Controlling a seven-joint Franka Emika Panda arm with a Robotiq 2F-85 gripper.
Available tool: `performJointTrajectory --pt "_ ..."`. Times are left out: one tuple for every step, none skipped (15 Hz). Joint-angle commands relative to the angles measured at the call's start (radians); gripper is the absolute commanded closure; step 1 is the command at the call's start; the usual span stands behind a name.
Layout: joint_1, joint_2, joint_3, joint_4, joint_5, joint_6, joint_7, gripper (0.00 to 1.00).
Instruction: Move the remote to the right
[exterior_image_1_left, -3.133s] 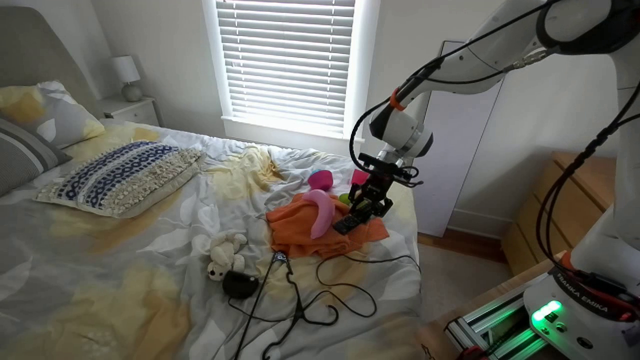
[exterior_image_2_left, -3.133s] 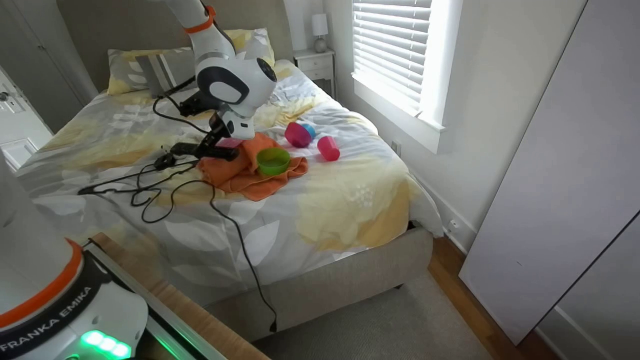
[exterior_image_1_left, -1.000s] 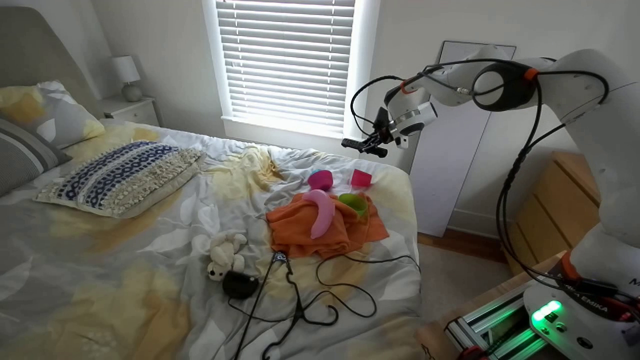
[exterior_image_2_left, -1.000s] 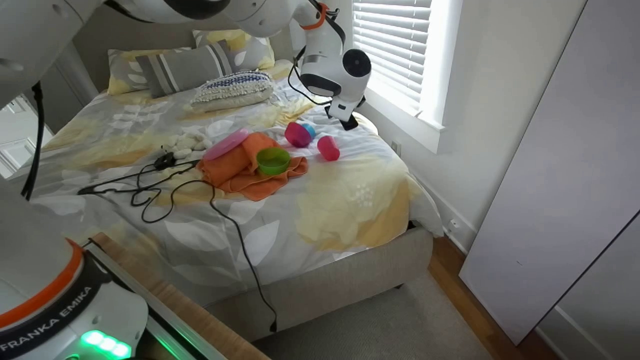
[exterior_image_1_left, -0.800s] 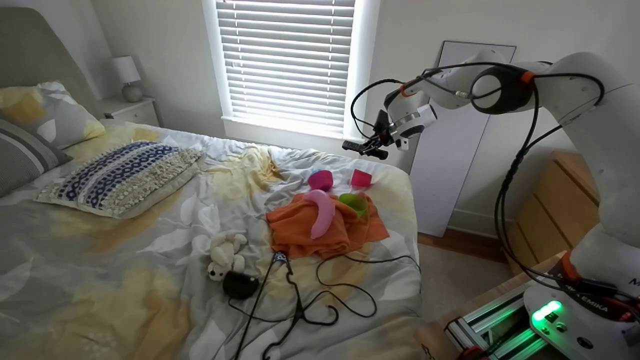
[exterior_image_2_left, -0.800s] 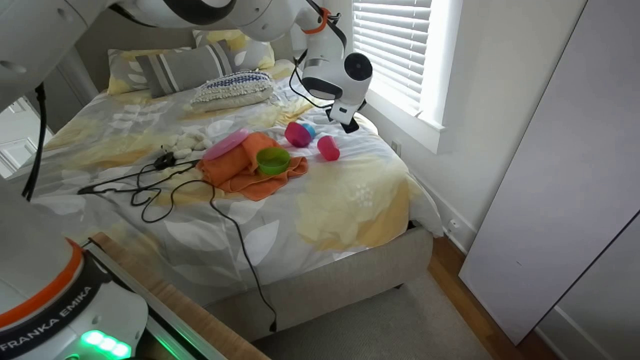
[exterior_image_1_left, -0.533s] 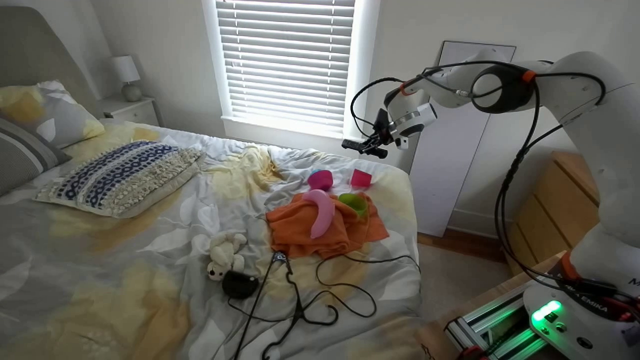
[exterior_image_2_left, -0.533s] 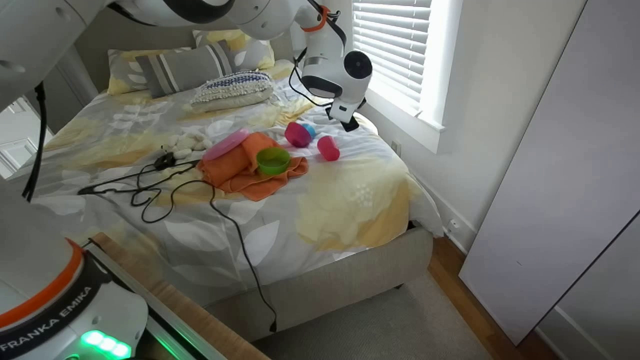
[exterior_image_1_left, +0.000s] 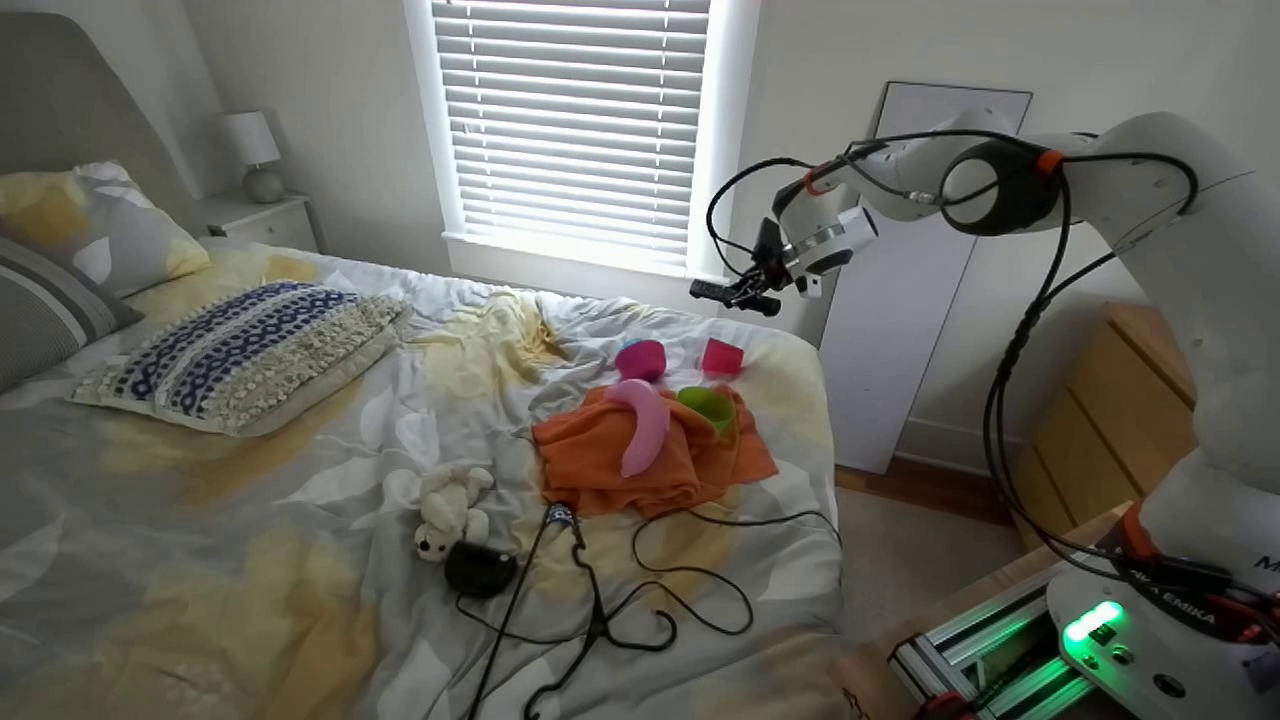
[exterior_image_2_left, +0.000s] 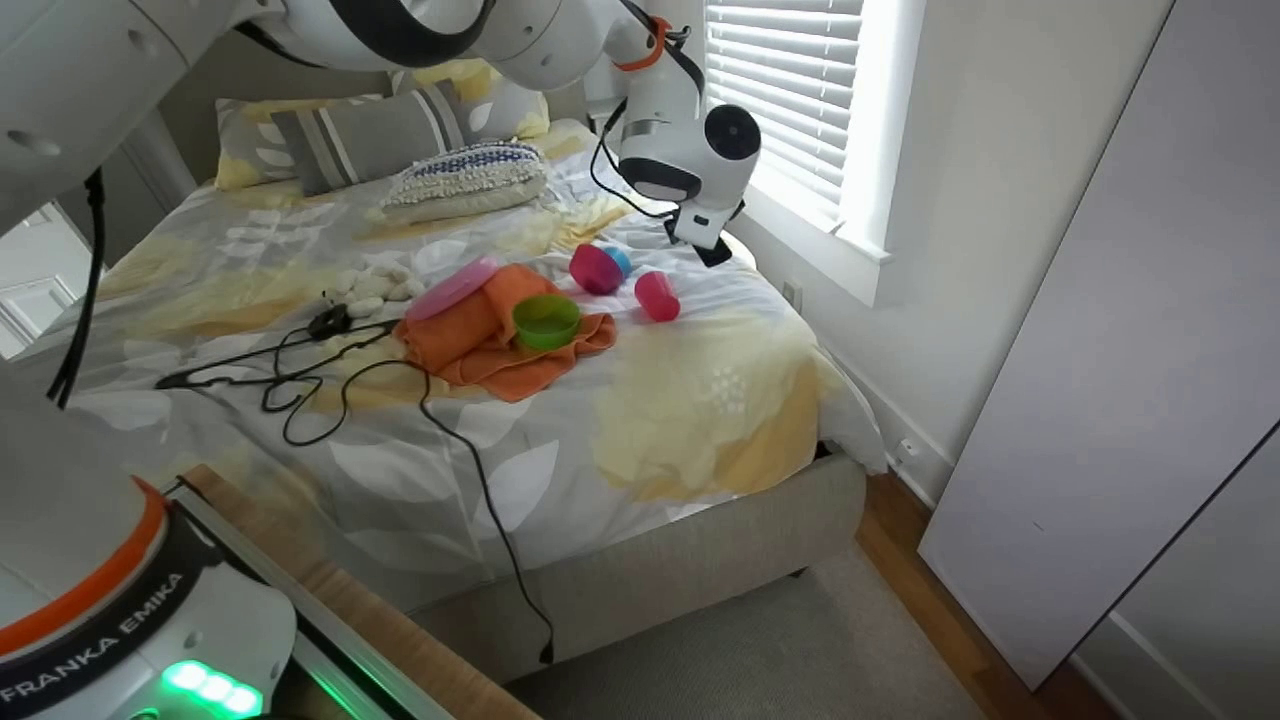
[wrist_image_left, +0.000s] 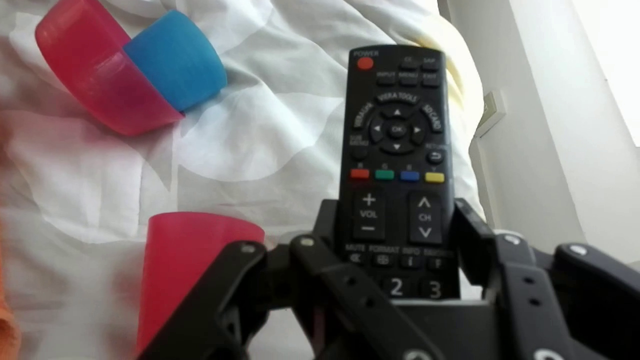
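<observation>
While you had the end effector (wrist_image_left: 396, 220) clamped on both long sides of the remote (wrist_image_left: 397, 150), it hung aloft, its printed face toward you in the wrist view. At its far end you could read POWER, INPUT, MENU and EXIT; around OK ran VIERA TOOLS and SD CARD; nearer came VOL, CH, MUTE, FORMAT and INFO, then 2 and 3. To its left lay a blue cup (wrist_image_left: 177, 62) showing past the rim of a pink bowl (wrist_image_left: 90, 70), with a red cup (wrist_image_left: 190, 255) nearer. In an exterior view the remote showed near the far right corner of the bedding (exterior_image_1_left: 785, 360), and you could read FRANKA EMIKA on the robot's base (exterior_image_2_left: 150, 610).
</observation>
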Motion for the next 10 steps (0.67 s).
performJointTrajectory --pt "-0.024 0.104 -0.001 0.138 -0.079 -0.07 0.092 0.69" --pt "-0.027 0.125 -0.001 0.163 -0.099 -0.087 0.11 0.69" --pt "-0.029 0.151 -0.002 0.194 -0.12 -0.103 0.135 0.69" --pt "-0.032 0.175 0.0 0.222 -0.138 -0.117 0.158 0.69" --pt "-0.034 0.202 0.001 0.252 -0.154 -0.128 0.179 0.69" --pt "-0.033 0.231 0.001 0.283 -0.169 -0.125 0.199 0.69" --pt "-0.035 0.26 0.002 0.315 -0.182 -0.123 0.213 0.69" --pt "-0.035 0.292 0.002 0.35 -0.197 -0.11 0.23 0.69" --pt "-0.024 0.323 -0.023 0.388 -0.188 -0.129 0.249 0.69" --pt "-0.024 0.348 -0.028 0.417 -0.196 -0.134 0.271 0.69"
